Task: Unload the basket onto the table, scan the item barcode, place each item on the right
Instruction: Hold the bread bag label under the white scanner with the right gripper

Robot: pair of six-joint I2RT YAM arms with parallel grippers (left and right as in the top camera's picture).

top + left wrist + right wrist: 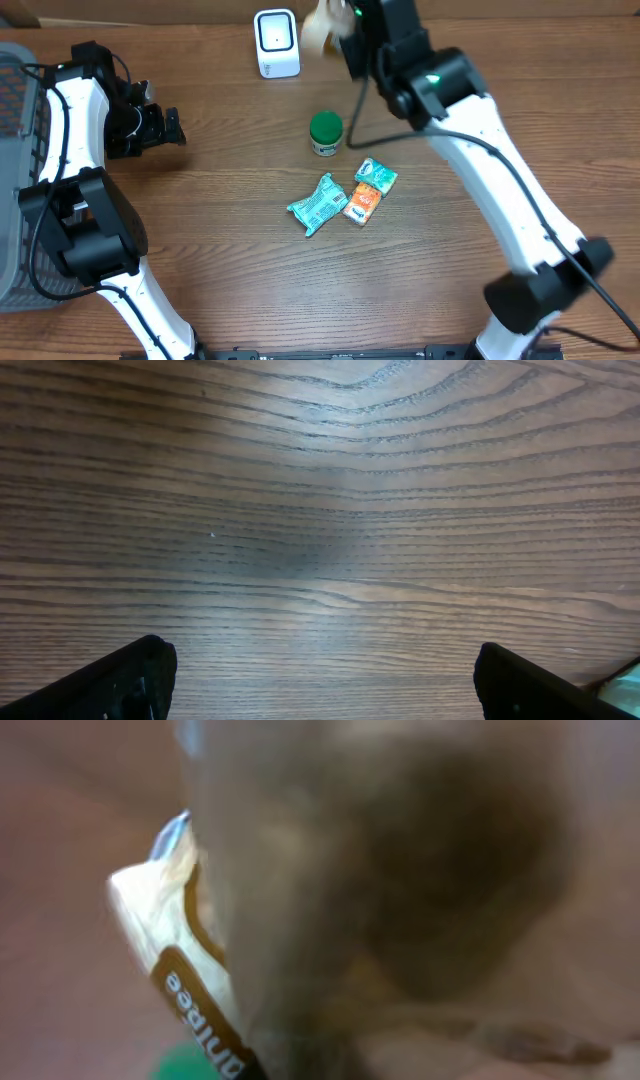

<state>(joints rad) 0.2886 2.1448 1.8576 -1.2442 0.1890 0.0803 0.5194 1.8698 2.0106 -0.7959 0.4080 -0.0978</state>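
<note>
Cream packet (165, 935) fills the right wrist view, pressed almost against the lens and heavily blurred. Only a brown band with some lettering is legible, no barcode visible.

- Right gripper (345, 38): jaws clamped tight on that packet, held up off the table at the far edge, just right of the white scanner (276, 42).
- Left gripper (168, 128): jaws wide apart, nothing between them, bare wooden table (320, 510) underneath. Parked well off to the left, near the grey basket (15, 180).
- On the table mid-scene: green-lidded jar (325, 132), teal packet (318, 205), orange packet (362, 203), small teal-and-white packet (376, 175). All apart from both grippers.

Status, my read: pick and lift are done, and the item is next to the scanner. Can't tell whether the barcode side faces the scanner window or whether a read has registered. Left to do: square the code to the window and get the scan. The four items on the table look unhandled.
</note>
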